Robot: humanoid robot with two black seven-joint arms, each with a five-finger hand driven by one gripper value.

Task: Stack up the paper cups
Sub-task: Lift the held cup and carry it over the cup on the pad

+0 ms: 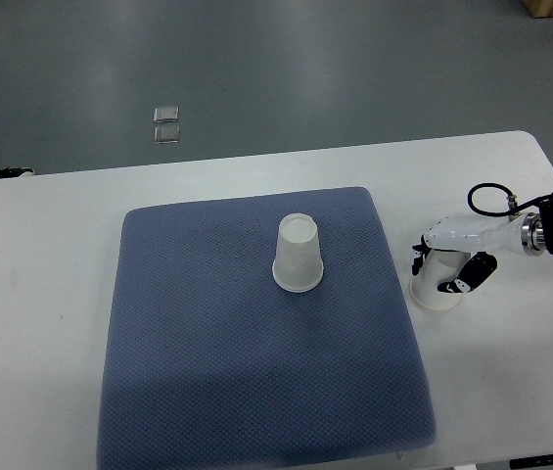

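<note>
White paper cup (436, 286) gripped by right hand (452, 262); no legible print.

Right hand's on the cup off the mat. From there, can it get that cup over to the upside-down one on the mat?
Probably yes. The right hand is closed around the second cup on the white table, just right of the blue mat. Nothing lies between it and the inverted cup.

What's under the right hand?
A second paper cup, upside down on the bare table, off the blue mat. The right hand grips it, hiding its top.
</note>
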